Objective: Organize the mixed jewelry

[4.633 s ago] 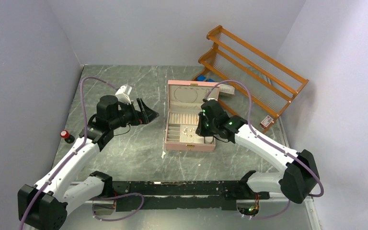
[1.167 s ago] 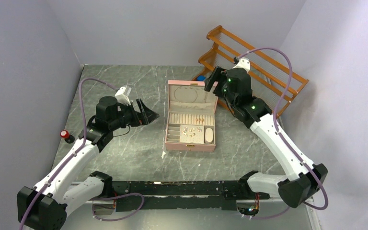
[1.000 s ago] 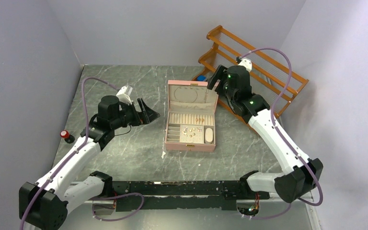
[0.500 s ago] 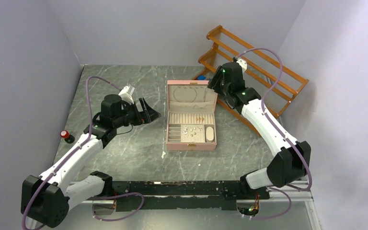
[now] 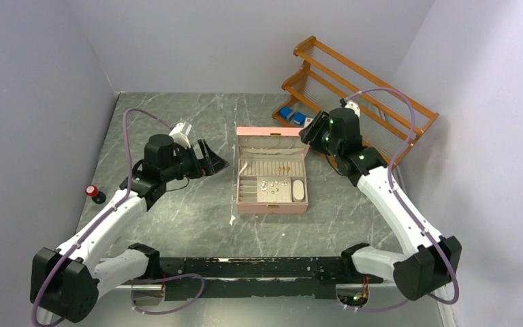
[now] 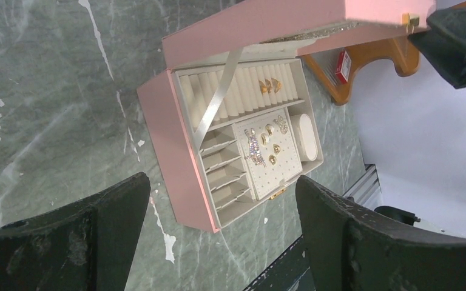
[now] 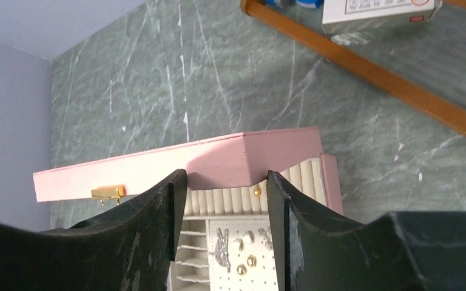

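Note:
The pink jewelry box (image 5: 270,204) stands mid-table with its lid (image 5: 272,132) tilted halfway down. Several gold studs (image 6: 272,145) and a silvery beaded piece (image 6: 253,148) lie on the perforated pad. A few gold rings (image 6: 270,86) sit in the ring rolls. My right gripper (image 5: 309,134) is open at the lid's back right corner. In the right wrist view (image 7: 226,177) its fingers straddle the lid's edge (image 7: 218,159) with the studs (image 7: 246,259) below. My left gripper (image 5: 212,161) hangs wide open left of the box, which shows between its fingers (image 6: 221,182).
A wooden rack (image 5: 361,88) stands at the back right with blue items (image 5: 291,114) and a white carton (image 7: 376,9) at its foot. A small red-capped object (image 5: 94,193) sits at the table's left edge. White flecks (image 5: 232,219) lie in front of the box.
My right arm rose out of the box, swung behind the upright lid, and the lid has tipped forward to half shut. The left arm shifted only slightly.

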